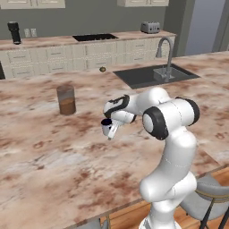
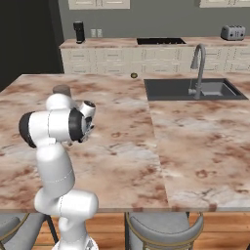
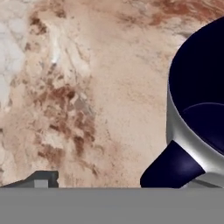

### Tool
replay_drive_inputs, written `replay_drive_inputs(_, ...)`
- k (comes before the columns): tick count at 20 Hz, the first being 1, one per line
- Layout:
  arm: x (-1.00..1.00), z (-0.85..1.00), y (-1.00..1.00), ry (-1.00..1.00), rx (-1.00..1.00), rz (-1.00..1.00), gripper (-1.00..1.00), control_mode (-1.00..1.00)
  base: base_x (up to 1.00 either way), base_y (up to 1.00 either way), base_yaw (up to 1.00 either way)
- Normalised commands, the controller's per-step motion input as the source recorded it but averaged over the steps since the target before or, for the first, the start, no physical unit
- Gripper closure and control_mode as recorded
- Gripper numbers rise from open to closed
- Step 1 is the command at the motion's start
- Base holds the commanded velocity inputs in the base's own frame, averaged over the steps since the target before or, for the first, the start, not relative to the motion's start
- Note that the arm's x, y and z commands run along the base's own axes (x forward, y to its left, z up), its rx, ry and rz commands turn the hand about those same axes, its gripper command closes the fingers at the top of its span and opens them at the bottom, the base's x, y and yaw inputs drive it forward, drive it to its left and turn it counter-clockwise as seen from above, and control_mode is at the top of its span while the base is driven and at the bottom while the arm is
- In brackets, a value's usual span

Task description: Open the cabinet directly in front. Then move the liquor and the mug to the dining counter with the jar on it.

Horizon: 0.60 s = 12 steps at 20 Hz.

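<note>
The mug (image 1: 106, 125), grey with a dark navy inside, is low over the dining counter (image 1: 53, 156), just under my hand. My gripper (image 1: 111, 130) points down beside it. In the hand view the mug (image 3: 197, 109) is at the right with its handle toward me. One fingertip (image 3: 41, 178) stands far off to its left over bare marble, so the jaws are open and grip nothing. The jar (image 1: 66, 99), clear glass with brown contents, stands upright to the left of the mug and further back. In the right base view my arm half hides the jar (image 2: 62, 89). The liquor and the cabinet are out of view.
A dark sink (image 1: 154, 75) with a tall faucet (image 1: 166, 53) is set into the counter at the back right. A small round object (image 1: 102, 69) lies near its far edge. Grey stools (image 1: 205, 197) (image 2: 163, 227) stand along the near edge. A toaster (image 1: 150, 27) sits on the back counter.
</note>
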Motion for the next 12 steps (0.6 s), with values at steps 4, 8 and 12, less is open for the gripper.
replay_drive_inputs(4,0.0,0.0,0.0,0.01,0.0,0.0,-1.0,-1.0,0.0,0.0,0.0)
replay_drive_inputs(8,0.02,-0.63,-0.13,0.06,0.11,0.0,-1.0,-1.0,0.0,0.0,0.0)
replay_drive_inputs(12,0.01,-0.91,-0.25,0.09,0.21,-0.01,-1.0,-1.0,0.0,0.0,0.0)
